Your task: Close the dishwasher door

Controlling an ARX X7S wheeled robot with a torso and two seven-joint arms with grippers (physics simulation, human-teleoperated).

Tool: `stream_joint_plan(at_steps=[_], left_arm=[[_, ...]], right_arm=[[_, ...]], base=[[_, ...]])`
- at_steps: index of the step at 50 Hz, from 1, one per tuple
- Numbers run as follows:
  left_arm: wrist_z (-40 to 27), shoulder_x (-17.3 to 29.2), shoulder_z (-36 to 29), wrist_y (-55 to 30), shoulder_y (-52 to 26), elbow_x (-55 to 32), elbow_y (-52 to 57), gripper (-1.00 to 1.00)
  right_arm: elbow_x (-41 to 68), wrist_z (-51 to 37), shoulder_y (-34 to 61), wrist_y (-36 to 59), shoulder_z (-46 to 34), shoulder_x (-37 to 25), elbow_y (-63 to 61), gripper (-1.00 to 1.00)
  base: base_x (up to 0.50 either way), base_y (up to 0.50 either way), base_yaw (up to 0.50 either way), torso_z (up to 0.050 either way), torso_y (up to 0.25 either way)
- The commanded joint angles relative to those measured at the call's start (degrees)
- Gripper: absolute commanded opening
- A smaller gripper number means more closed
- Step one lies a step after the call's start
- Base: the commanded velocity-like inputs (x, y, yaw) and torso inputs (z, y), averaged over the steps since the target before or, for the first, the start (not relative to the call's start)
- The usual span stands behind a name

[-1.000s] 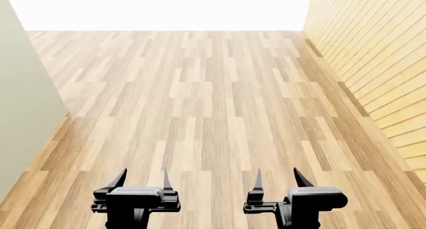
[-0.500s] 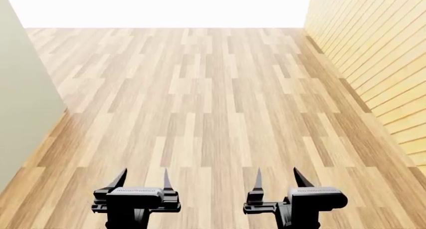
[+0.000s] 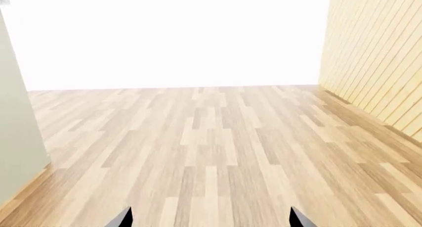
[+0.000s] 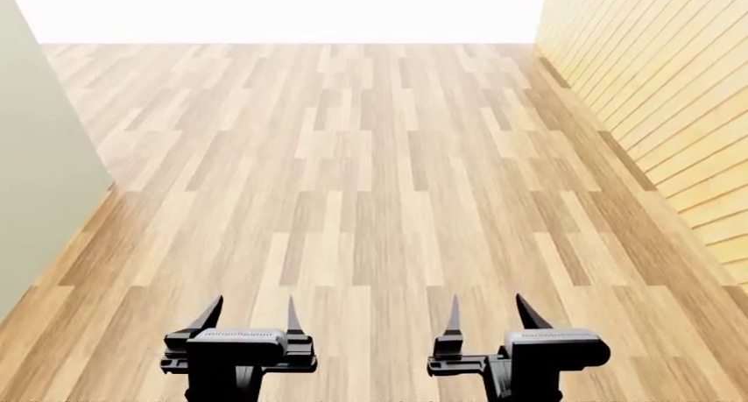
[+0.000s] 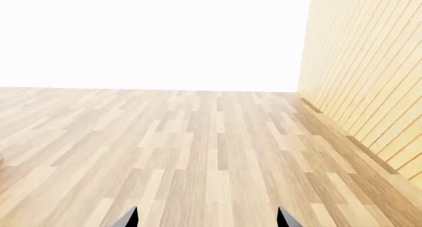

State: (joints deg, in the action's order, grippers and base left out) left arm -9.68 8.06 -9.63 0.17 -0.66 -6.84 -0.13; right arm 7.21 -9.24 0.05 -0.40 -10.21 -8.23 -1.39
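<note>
Both the left gripper (image 4: pixel 250 313) and right gripper (image 4: pixel 489 313) hang spread and empty above the wood-plank floor (image 4: pixel 374 183). A slatted wooden wall (image 4: pixel 666 95) rises on the right.

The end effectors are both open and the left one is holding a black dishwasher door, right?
Not quite. Both the left end effector and the right end effector are open, but the left one holds nothing. The head view shows only bare wooden floor between its fingers, and no dishwasher door appears in any view.
</note>
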Motion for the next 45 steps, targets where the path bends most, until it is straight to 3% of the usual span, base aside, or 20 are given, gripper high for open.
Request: stream_joint_plan(at_steps=[1, 45], left_arm=[[-0.5, 0.4, -0.5, 0.1, 0.0, -0.3, 0.0, 1.00], [-2.1, 1.7, -2.4, 0.4, 0.0, -1.4, 0.2, 1.00]], right_arm=[[0.3, -0.5, 0.0, -0.1, -0.5, -0.4, -0.2, 1.00], [1.3, -2.0, 0.4, -0.5, -2.3, -1.6, 0.3, 1.00]], base=[[0.00, 0.00, 0.00, -0.050, 0.000], [0.00, 0.00, 0.00, -0.050, 0.000]])
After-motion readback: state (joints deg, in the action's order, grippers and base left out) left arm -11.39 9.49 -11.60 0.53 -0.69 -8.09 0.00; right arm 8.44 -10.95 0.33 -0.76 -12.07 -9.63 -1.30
